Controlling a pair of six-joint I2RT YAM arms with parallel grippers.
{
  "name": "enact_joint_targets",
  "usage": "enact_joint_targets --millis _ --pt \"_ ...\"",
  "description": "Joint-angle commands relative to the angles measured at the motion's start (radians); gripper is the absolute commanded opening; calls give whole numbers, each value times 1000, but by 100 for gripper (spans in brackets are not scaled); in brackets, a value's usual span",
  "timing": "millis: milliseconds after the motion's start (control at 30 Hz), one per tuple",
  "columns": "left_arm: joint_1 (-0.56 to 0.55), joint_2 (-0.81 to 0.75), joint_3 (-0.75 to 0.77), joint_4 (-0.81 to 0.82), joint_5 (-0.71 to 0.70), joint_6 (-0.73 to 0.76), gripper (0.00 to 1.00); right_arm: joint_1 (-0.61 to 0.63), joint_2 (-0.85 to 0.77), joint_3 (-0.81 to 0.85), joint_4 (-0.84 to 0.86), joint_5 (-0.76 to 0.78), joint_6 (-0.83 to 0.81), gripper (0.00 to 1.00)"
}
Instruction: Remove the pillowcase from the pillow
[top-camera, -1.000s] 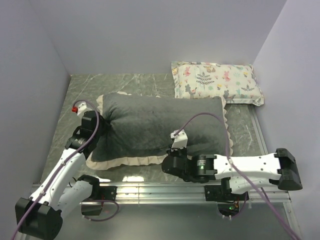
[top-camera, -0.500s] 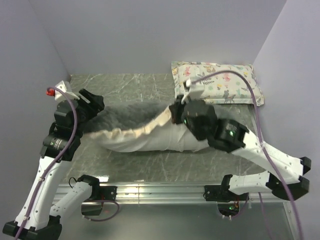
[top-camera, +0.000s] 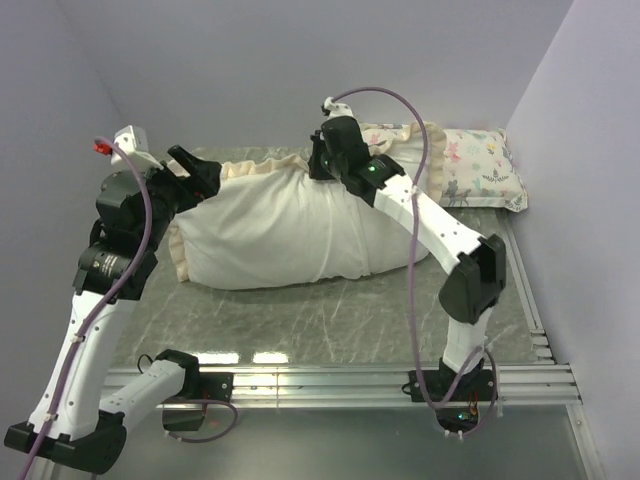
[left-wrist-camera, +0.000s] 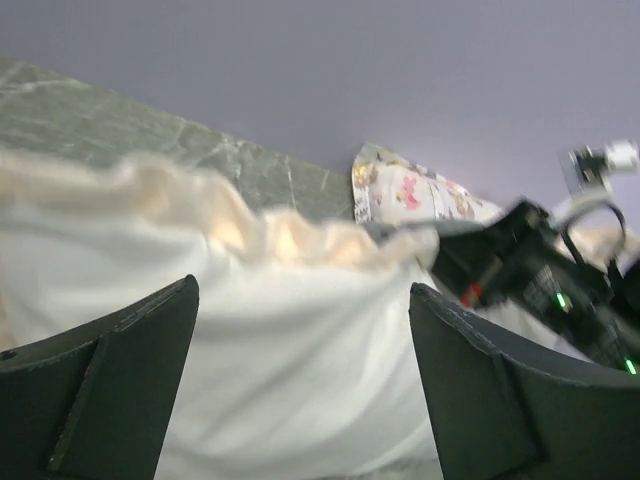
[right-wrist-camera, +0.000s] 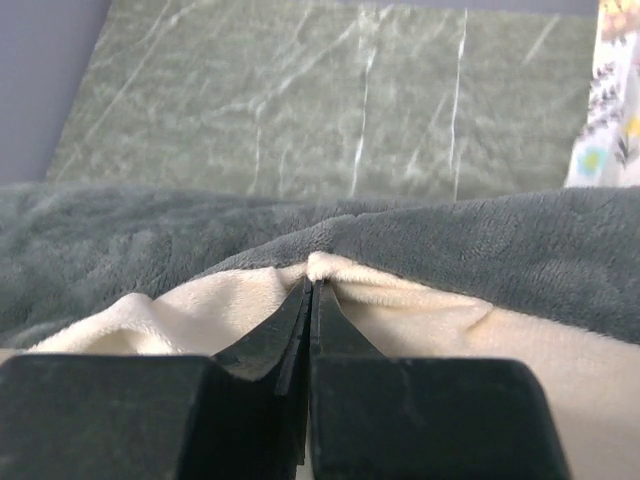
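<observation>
Only the right wrist view shows the right tool (right-wrist-camera: 310, 285) pinched shut on the cream frill of the pillowcase (right-wrist-camera: 480, 250); the left tool (left-wrist-camera: 303, 290) gapes wide. The pillow (top-camera: 290, 235) lies lengthwise left-right on the tabletop (top-camera: 330, 320).

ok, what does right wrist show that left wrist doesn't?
Right wrist only: the dark grey plush outside of the pillowcase, and the right gripper shut on its cream ruffled frill.
Left wrist only: the left gripper open with its fingers wide apart, a plump white fabric mass beyond it (pillow or lining, can't tell), the right arm seen from outside, and the lilac back wall.
Both: the frill, the green marble tabletop and the pastel animal-print pillow.
</observation>
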Motion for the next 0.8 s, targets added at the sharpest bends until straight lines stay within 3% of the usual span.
enact_joint_targets --millis 0,100,233,400,600,667,733,767 --pt "-4 -3 -41 50 119 15 91 -30 120 127 -3 -120 2 0" --pt "-18 17 -120 79 180 -11 96 -27 197 170 -20 -150 19 0" --pt "-53 55 -250 172 185 -45 96 -15 273 195 -45 -176 39 0" --pt "-138 112 -330 228 133 -76 94 19 217 35 44 -160 77 0" --pt "-152 209 -385 245 28 -131 84 31 189 30 20 -187 117 0" --pt "-153 235 -382 193 -101 -149 71 37 162 24 11 -173 112 2" --pt "-147 267 -348 142 -204 -174 56 37 146 30 -14 -135 97 14" --pt "-141 272 -338 128 -262 -180 36 36 136 27 -23 -122 89 18"
